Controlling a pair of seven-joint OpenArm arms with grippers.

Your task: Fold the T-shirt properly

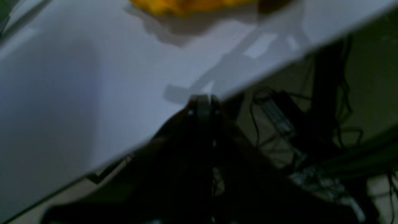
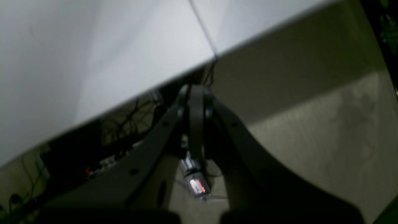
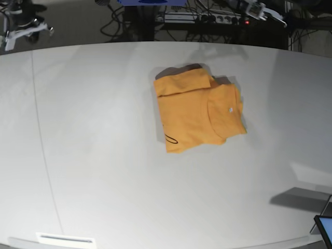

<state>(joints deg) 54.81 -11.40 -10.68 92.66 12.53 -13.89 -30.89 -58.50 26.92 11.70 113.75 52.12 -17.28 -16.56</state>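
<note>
Left arm pose: I had the left gripper (image 1: pixel 203 104) hanging over the table (image 1: pixel 93 93) edge, its tips right at the rim where white top met the dark floor side; jaws pressed together, clenched on nothing.
Right arm pose: my right gripper (image 2: pixel 196 93) sat just off the table (image 2: pixel 93 62) edge too, tips pointing toward 12 o'clock in its own camera, fingers pinched tight with nothing between them.
Arms in base view: both grippers showed small at the far edge, the left near 1 o'clock, the right in the top-left corner; a dark corner of something poked in at 4 o'clock, too cut off to name.
Hard to make out: both wrist pictures were blurred and dim; under the table I saw only a tangle of cables (image 1: pixel 279 118) and a small lit device (image 2: pixel 197 186) that I could not identify.
Cut off: in the left wrist camera the T-shirt (image 1: pixel 186 5) showed only as an orange strip at 12 o'clock, well apart from the gripper; the right wrist camera did not catch it.
T-shirt place: the T-shirt (image 3: pixel 197 114) lay a little toward 1 o'clock from the table's (image 3: pixel 104 181) centre, clear of every edge.
T-shirt look: it was folded into a compact, roughly square bundle, plain orange-yellow, slightly skewed.
Details: the collar curve and the small white neck tag (image 3: pixel 227 109) faced up on the 3 o'clock side; a folded flap crossed the 11 o'clock corner; a dark looped mark (image 3: pixel 170 138) sat near the 7 o'clock edge.
</note>
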